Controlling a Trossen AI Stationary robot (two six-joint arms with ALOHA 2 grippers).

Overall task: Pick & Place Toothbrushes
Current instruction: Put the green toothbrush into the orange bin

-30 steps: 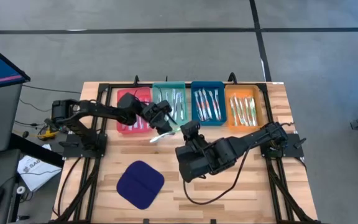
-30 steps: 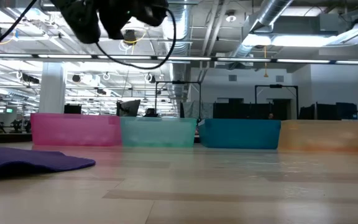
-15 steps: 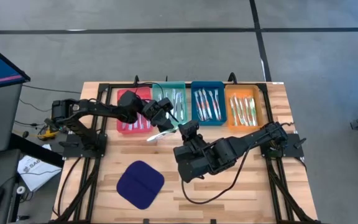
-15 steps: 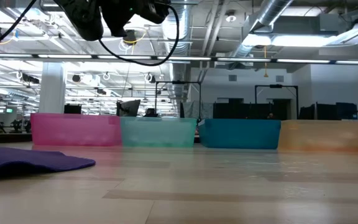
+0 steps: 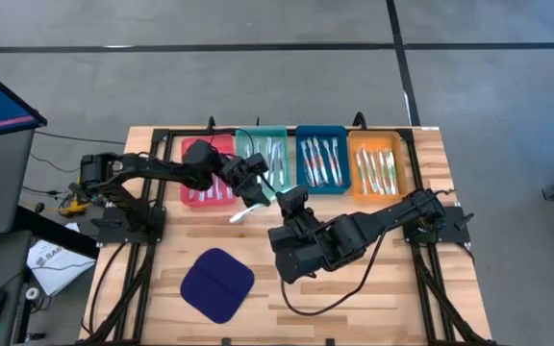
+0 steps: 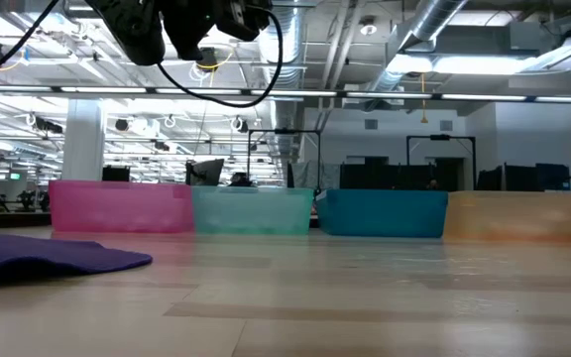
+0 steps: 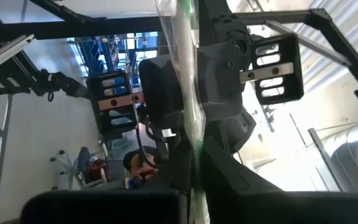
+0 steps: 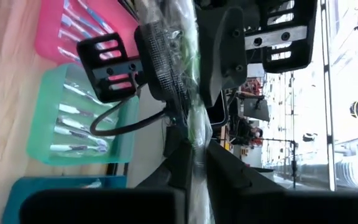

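We see rectangular plastic trays in red (image 5: pixel 206 173), teal (image 5: pixel 263 159), blue (image 5: pixel 321 159) and orange (image 5: pixel 379 165), a rounded dark blue cloth pad (image 5: pixel 217 284), and pale wood-plank table (image 5: pixel 392 288).

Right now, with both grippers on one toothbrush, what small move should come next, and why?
Probably the right gripper should open its jaws and back off: the left gripper is also shut on the toothbrush, near the teal tray.

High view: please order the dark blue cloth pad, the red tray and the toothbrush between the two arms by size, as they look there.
1. Dark blue cloth pad, largest.
2. Red tray, partly hidden by the left arm, so this rank is unsure.
3. Toothbrush, clearly smallest.
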